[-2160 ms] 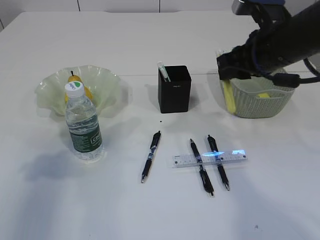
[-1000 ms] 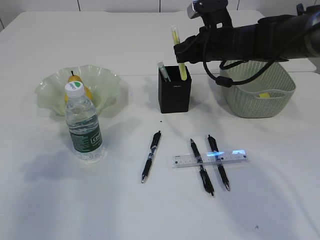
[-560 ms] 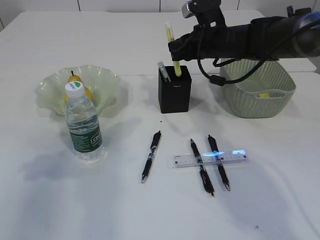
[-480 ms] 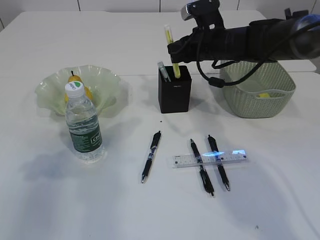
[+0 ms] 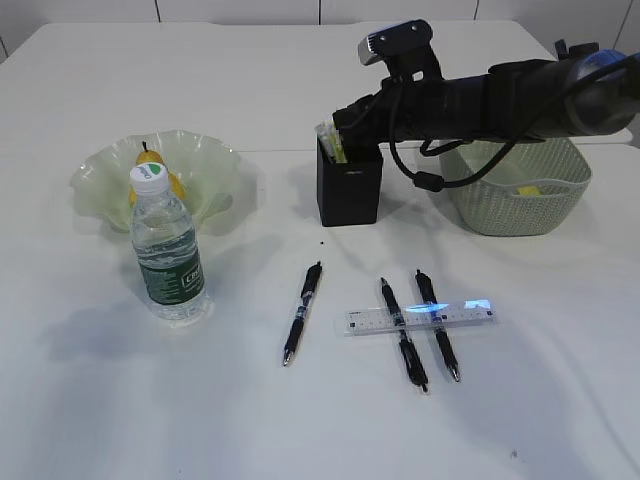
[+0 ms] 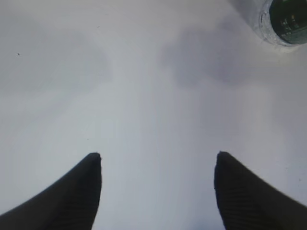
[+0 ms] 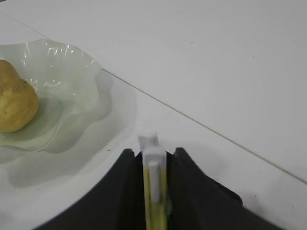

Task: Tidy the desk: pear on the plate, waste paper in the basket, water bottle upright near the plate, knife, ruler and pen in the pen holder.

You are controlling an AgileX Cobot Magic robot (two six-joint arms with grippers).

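My right gripper (image 5: 345, 118) hovers over the black pen holder (image 5: 350, 190). In the right wrist view its jaws (image 7: 153, 152) stand slightly open, and a slim yellow knife (image 7: 154, 191) lies blurred and loose between them. The knife's top (image 5: 340, 150) sticks out of the holder beside a pale stick. The pear (image 5: 150, 160) lies on the ruffled green plate (image 5: 210, 170). The water bottle (image 5: 167, 250) stands upright in front of the plate. The clear ruler (image 5: 420, 317) lies across two black pens (image 5: 403, 333). The waste paper (image 5: 528, 189) is in the basket (image 5: 510, 205). My left gripper (image 6: 156, 155) is open over bare desk.
A third black pen (image 5: 302, 312) lies alone left of the ruler. The right arm stretches over the basket's rim. In the left wrist view the bottle's base (image 6: 285, 21) shows at the top right. The pear (image 7: 14, 103) and plate (image 7: 72, 67) show left in the right wrist view.
The right gripper carried the yellow knife from above the basket to the pen holder. Its jaws have parted a little and the knife has dropped down into the holder. The left gripper has not moved.
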